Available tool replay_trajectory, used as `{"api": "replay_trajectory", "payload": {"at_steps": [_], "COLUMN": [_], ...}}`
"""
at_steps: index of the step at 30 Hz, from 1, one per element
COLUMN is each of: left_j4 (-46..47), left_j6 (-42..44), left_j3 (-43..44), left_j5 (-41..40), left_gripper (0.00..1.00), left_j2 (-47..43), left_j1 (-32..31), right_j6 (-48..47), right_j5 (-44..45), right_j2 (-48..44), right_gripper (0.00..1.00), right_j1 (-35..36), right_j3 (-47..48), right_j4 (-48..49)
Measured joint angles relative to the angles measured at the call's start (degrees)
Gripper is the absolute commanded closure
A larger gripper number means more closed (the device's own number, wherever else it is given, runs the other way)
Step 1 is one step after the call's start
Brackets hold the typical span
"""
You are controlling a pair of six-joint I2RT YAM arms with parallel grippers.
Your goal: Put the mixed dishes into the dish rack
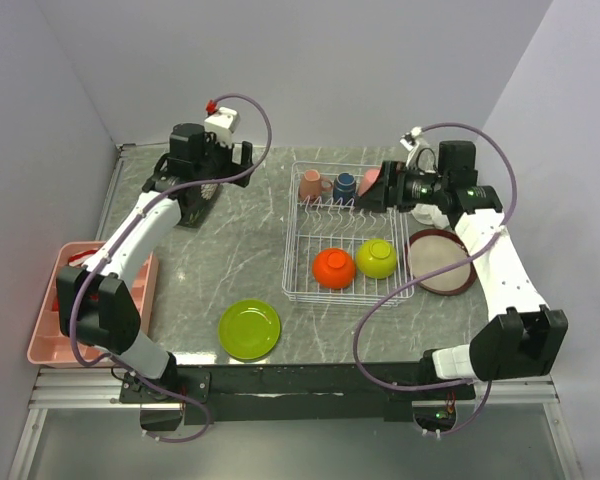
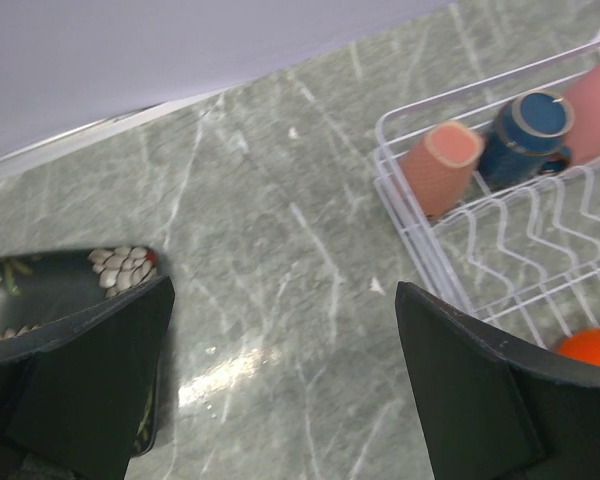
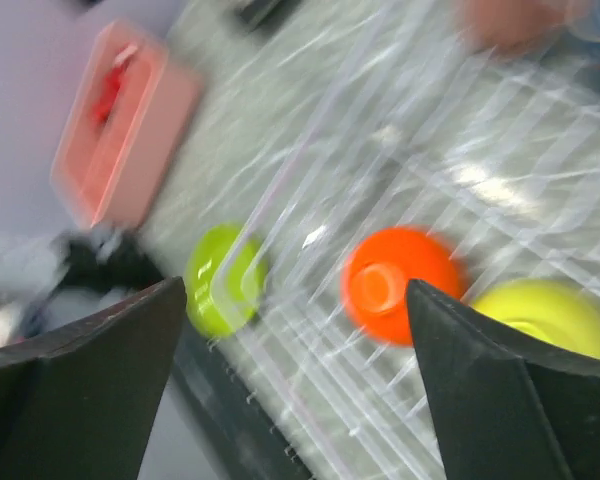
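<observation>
The white wire dish rack holds a salmon cup, a navy cup and a pink cup along its back. An orange bowl and a lime bowl sit upside down at its front. My right gripper hovers open and empty over the rack's back right, beside the pink cup; its wrist view is blurred. My left gripper stands open above bare table, the black floral plate under its left finger. A lime plate lies near the front edge. A brown plate lies right of the rack.
A pink divided tray sits at the table's left edge. Grey walls close in at the back and on both sides. Purple cables loop over both arms, the right one hanging down past the rack's front right corner.
</observation>
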Motion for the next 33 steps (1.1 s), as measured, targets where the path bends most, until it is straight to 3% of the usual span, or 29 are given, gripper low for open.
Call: {"api": "replay_trajectory", "payload": {"at_steps": [3,7,15,21,24,29,33], "left_j4": [0.3,1.2,-0.8,-14.8,-23.8,-35.4,-39.6], "left_j6": [-0.3,-0.4,1.4,15.9,26.3,39.9,44.9], "left_j3": [1.0,1.3,-3.5,-12.9,-16.0,-17.5,-18.8], "left_j5": [0.7,0.9,3.8,12.8,17.4,20.6,24.1], "left_gripper": [0.0,0.0,0.01,0.02,0.08,0.16,0.16], "left_j2": [0.0,0.0,-1.9,-7.0,-8.3,-6.6,-3.2], "left_j1": [-1.6,-3.0,-2.8,-0.8,2.9,6.8,6.6], "right_j6": [6.5,8.0,-6.7,-11.5,-11.7,-10.0,-8.8], "right_j5": [8.4,16.9,31.7,34.8,34.5,30.8,28.8], "right_j2": [-1.3,-3.2,-14.1,-22.3,-24.5,-24.5,-23.8], "right_gripper": [0.0,0.0,0.0,0.0,0.0,0.0,0.0], "right_j1": [-0.7,-2.6,-5.6,-7.5,-7.9,-10.4,-12.3], "right_j3": [-0.8,-2.4,-6.3,-13.4,-16.9,-19.5,-19.5], "right_j4": [6.9,12.5,9.5,5.7,4.5,3.9,4.0]}}
